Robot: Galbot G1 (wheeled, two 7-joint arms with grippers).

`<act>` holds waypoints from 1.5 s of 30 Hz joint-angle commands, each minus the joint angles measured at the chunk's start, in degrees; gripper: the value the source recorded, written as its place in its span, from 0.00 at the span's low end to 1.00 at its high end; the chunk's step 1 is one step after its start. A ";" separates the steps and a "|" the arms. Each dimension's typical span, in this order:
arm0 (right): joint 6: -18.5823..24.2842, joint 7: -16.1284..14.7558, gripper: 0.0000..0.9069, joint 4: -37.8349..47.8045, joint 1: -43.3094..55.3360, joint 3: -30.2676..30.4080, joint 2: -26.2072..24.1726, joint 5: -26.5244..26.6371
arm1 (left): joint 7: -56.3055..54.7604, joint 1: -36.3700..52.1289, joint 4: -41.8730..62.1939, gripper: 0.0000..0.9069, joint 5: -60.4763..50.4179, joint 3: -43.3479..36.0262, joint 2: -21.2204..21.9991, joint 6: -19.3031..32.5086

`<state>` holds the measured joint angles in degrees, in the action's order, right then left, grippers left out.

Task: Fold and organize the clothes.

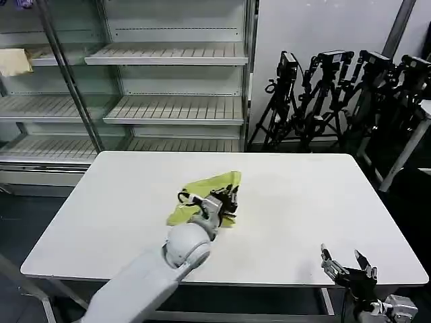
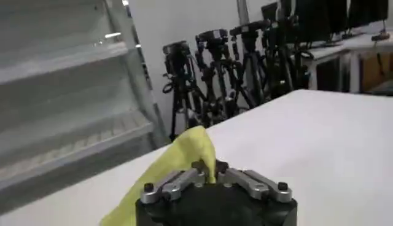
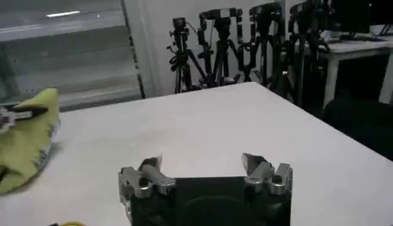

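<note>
The left gripper (image 1: 225,200) is closed on the crumpled lime yellow-green cotton T-shirt (image 1: 202,195), bunched at the middle of the white table (image 1: 303,202). The right gripper (image 1: 347,264), open, waits well apart at the near edge.

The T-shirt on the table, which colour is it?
Lime yellow-green T-shirt, best seen in the head view.
</note>
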<state>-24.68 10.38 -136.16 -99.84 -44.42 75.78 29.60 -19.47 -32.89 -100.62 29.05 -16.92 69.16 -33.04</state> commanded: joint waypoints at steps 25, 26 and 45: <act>5.46 0.35 1.00 -1.70 4.12 4.35 -1.74 -13.59 | 0.85 -29.14 -21.76 1.00 -0.20 31.64 -8.94 12.38; 6.07 0.33 1.00 -1.70 4.27 4.86 -1.69 -14.54 | 1.53 -31.11 -23.62 1.00 -1.83 33.38 -9.02 13.27; 10.12 0.65 1.00 -4.55 3.32 7.04 -1.19 -16.71 | 8.14 -53.05 -34.75 1.00 -9.26 47.16 0.60 14.93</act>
<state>-16.37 11.00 -139.75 -96.51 -38.60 74.47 15.33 -14.43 -73.47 -128.41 25.75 22.65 67.49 -19.52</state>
